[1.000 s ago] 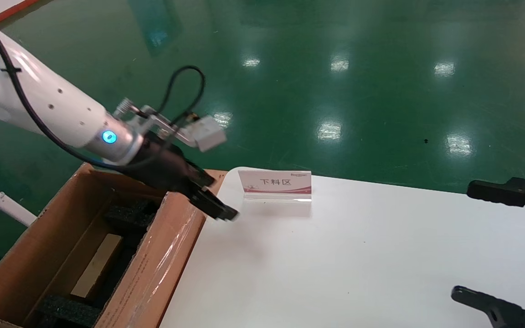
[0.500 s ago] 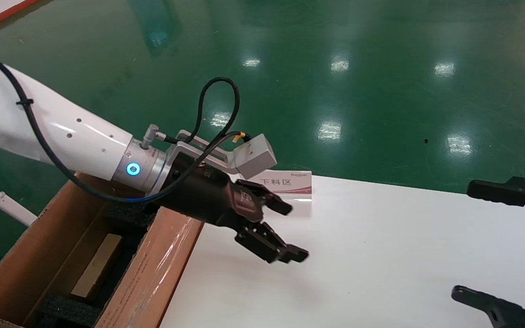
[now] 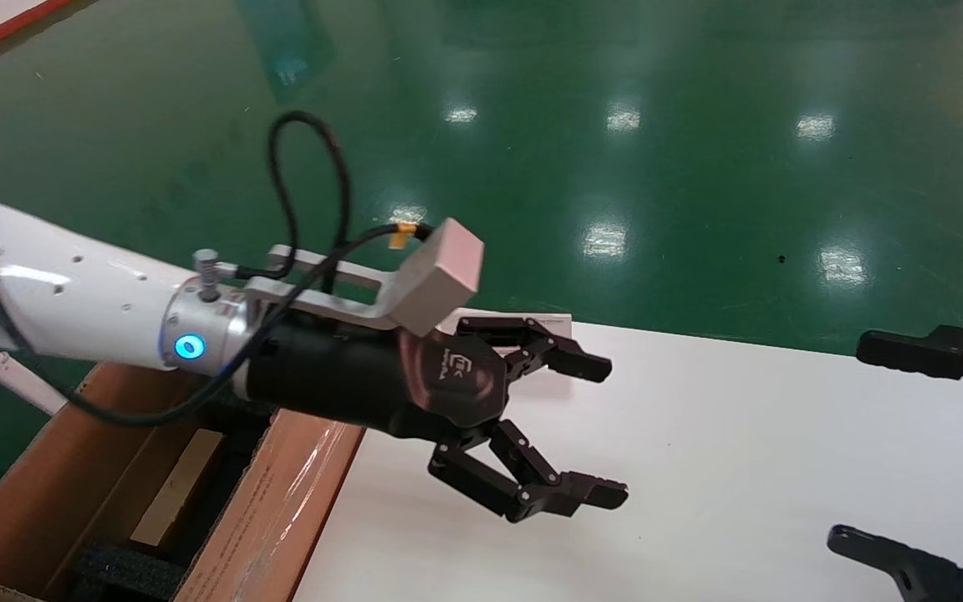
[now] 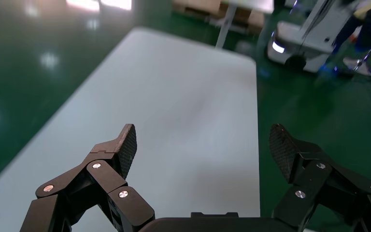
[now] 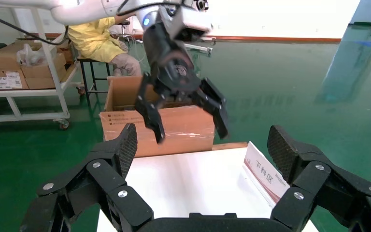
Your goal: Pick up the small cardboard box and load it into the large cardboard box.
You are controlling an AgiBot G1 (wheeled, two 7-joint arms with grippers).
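The jaws of the left gripper [image 3: 603,431] are spread wide, and nothing is held between them; its two black fingers [image 3: 569,361] are seen well apart above the white table [image 3: 699,468]. Just behind one finger a small sign card [image 5: 263,176] with dark characters is partly hidden. Behind the gripper's wrist, off the table's end, the large cardboard box [image 3: 272,510] stands with its taped flap raised, and black foam [image 3: 126,568] is visible inside. Deep within it, between the foam blocks, the small cardboard box [image 3: 176,489] is lodged on edge, its pale tan narrow side showing. Across the table from the left gripper, the right gripper [image 5: 200,150] is parked at the table's far side, its jaws likewise fully parted and empty.
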